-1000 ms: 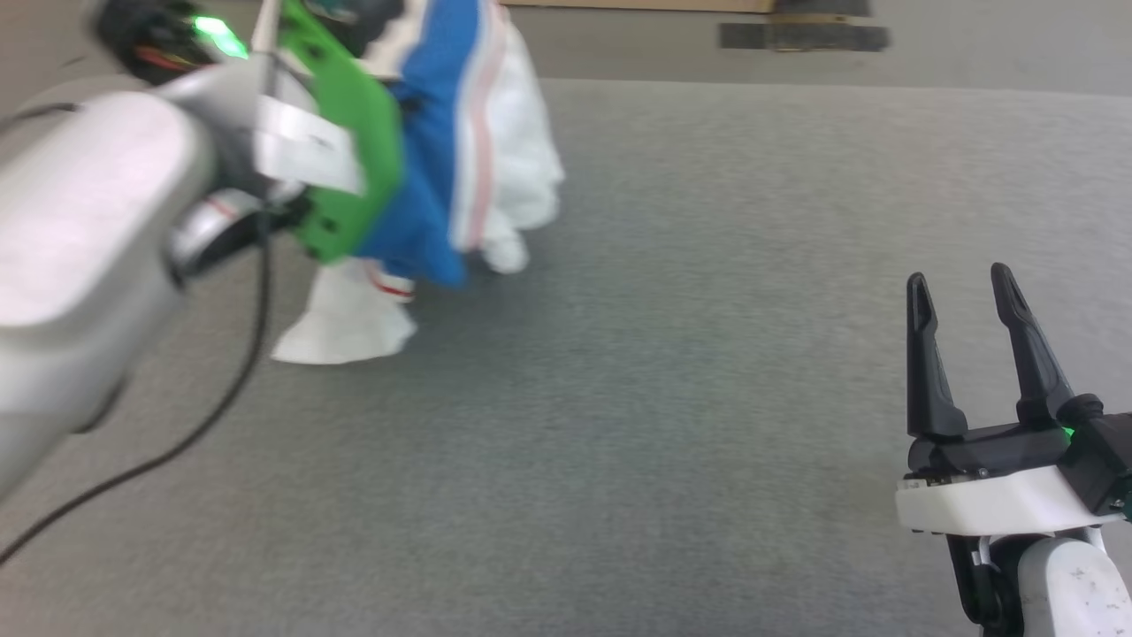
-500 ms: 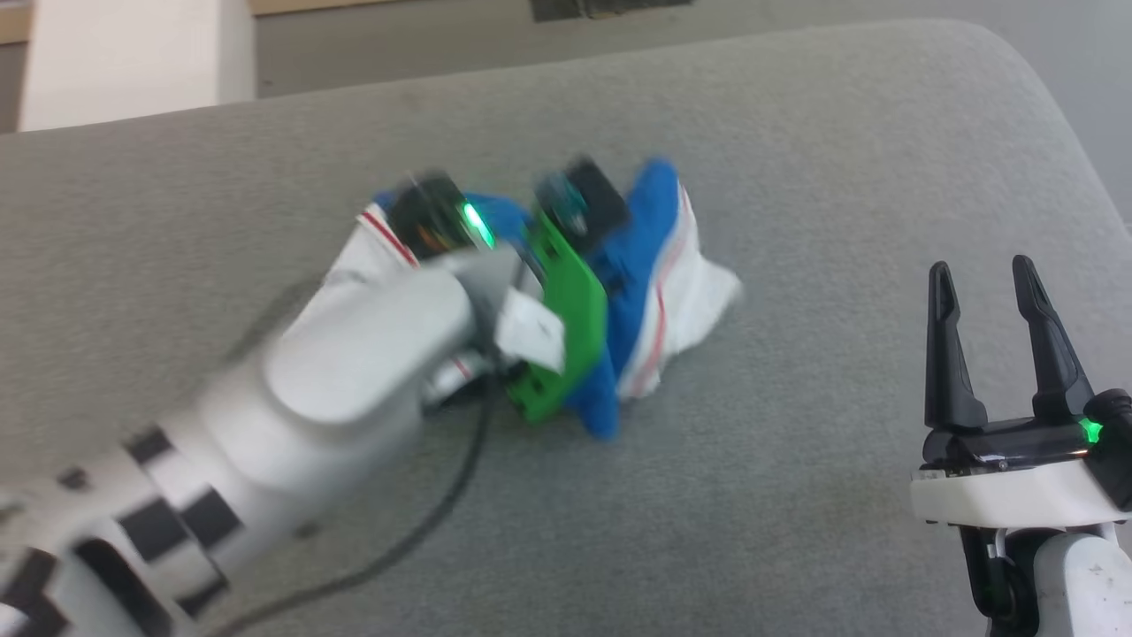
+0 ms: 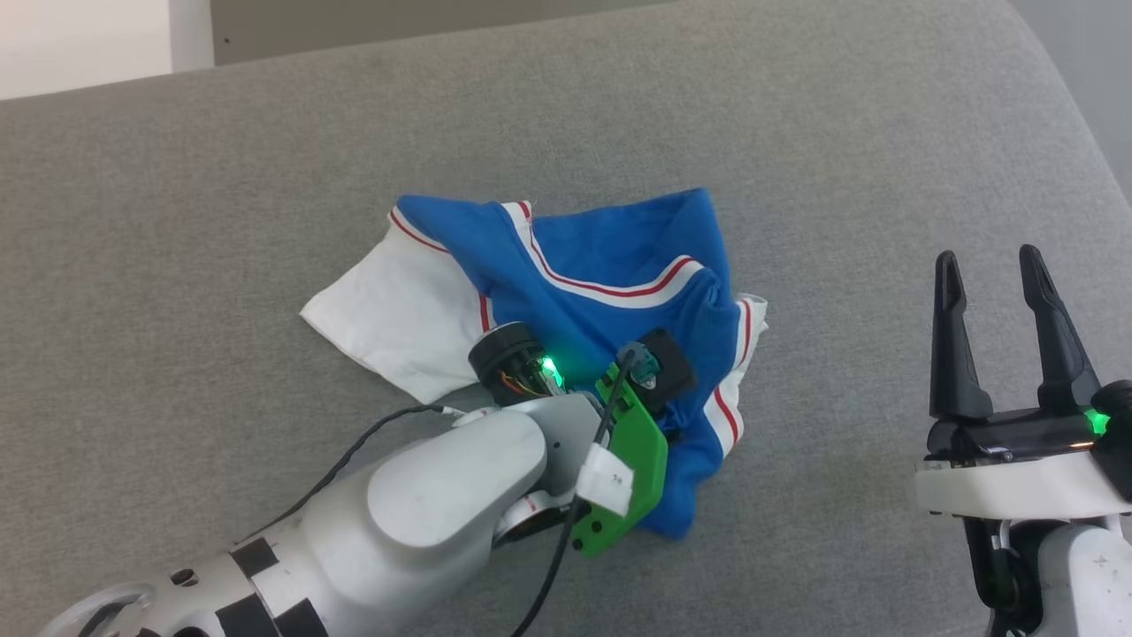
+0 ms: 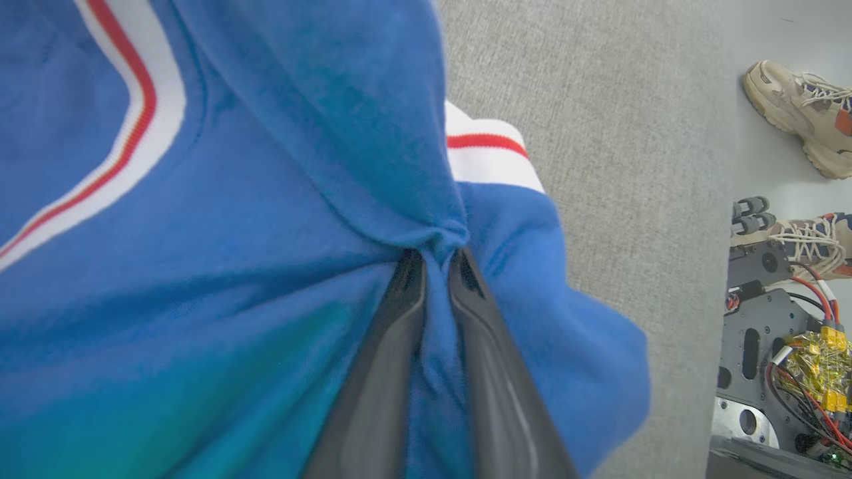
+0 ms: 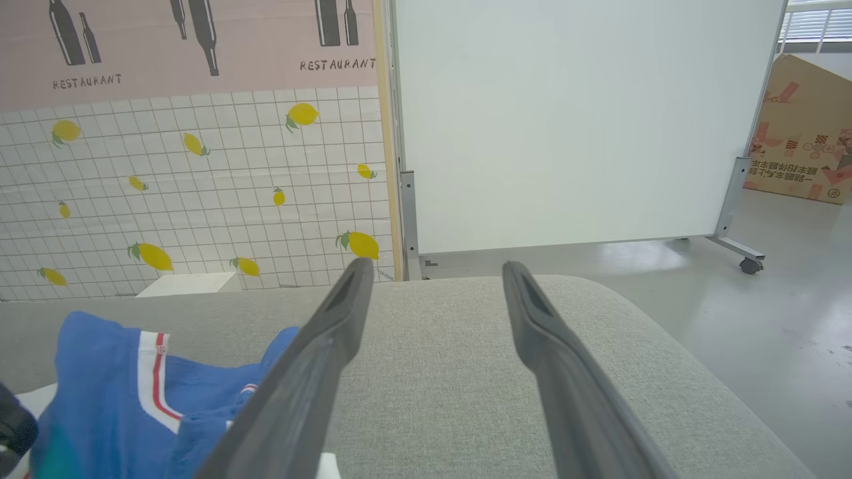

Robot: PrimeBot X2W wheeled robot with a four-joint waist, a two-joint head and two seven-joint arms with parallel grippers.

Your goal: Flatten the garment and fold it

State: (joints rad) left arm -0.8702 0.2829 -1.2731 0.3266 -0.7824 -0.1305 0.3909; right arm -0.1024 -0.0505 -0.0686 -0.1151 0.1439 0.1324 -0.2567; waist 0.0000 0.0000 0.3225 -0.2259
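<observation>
The shirt [image 3: 601, 257] lies in a crumpled heap in the middle of the grey cushion [image 3: 265, 159]. My left gripper [image 4: 436, 259] pinches a fold of its blue cloth. My right gripper [image 3: 989, 258] is wide open and empty, off to the side. I think nothing is flat or folded yet.

The left gripper [image 4: 436, 256] pinches a fold of the shirt [image 3: 601, 257]; the right gripper [image 3: 986, 257] hangs spread wide, right of it.
</observation>
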